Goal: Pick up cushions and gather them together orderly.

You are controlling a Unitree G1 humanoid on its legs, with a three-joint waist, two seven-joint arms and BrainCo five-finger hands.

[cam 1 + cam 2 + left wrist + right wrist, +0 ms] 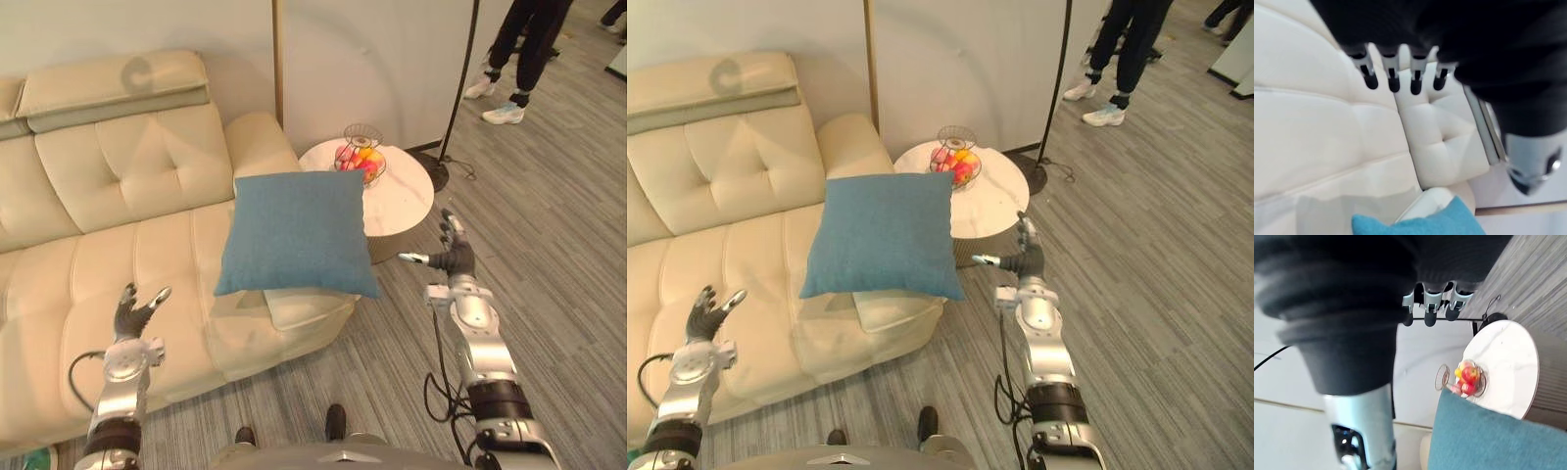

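Observation:
A blue cushion [297,233] rests on top of a cream cushion [306,305] at the right end of the cream sofa [118,255]; the blue one hangs over the sofa's right side. My left hand [131,315] is open above the sofa seat, left of the cushions and apart from them. To the right of the cushions my right hand [452,257] is open over the floor, touching nothing. The blue cushion's corner [1420,226] shows in the left wrist view, and its edge [1474,435] in the right wrist view.
A round white side table [392,196] with a wire basket of fruit [361,157] stands just behind the cushions. A floor lamp's base [431,168] sits beside it. A person's legs [517,59] stand at the far right on the grey floor.

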